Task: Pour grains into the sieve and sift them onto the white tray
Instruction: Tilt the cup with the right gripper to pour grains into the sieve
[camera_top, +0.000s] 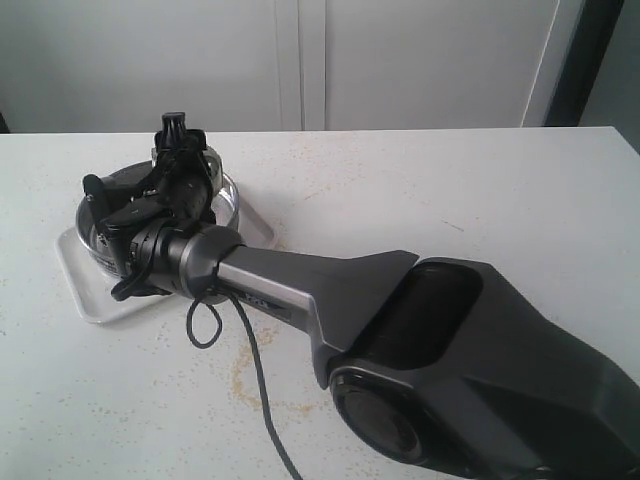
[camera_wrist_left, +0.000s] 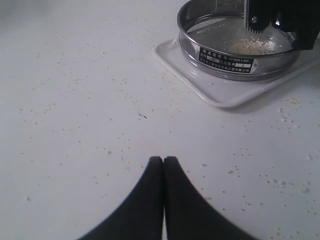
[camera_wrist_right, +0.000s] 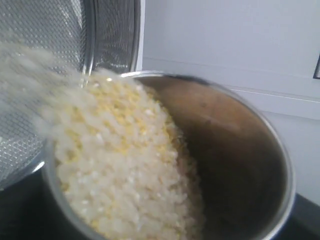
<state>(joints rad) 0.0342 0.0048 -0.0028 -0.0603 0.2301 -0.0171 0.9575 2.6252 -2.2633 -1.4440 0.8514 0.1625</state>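
— Where are the grains (camera_wrist_right: 125, 165) found?
— Most are heaped inside a steel cup (camera_wrist_right: 240, 145) and piled against its lower side, yellow meal mixed with paler bits. A blurred stream is seen leaving the lip toward the mesh of the sieve (camera_wrist_left: 225, 62). A small heap (camera_wrist_left: 252, 46) is seen lying on that mesh.

— And the sieve itself?
— It is set on the white tray (camera_wrist_left: 220, 95), with its dark label turned toward the left wrist camera. The tray is laid flat on the tabletop (camera_wrist_left: 75, 100), on the left side in the exterior view.

— How is the cup held?
— It is tipped steeply over the sieve and carried by the right gripper (camera_top: 165, 185), whose jaws are spread wide around it. The arm is stretched across from the right of the exterior view. Where the fingers meet the cup wall is not shown clearly.

— What is noted of the other gripper?
— The left gripper (camera_wrist_left: 163, 161) is closed tight, its two dark fingertips pressed together with nothing between them. It is poised over bare tabletop, well apart from the tray.

— Anything else around?
— Loose specks are scattered over the tabletop, thickest in a yellowish patch (camera_top: 245, 385) near the right arm. A black cable (camera_top: 205, 325) is looped beneath the wrist.
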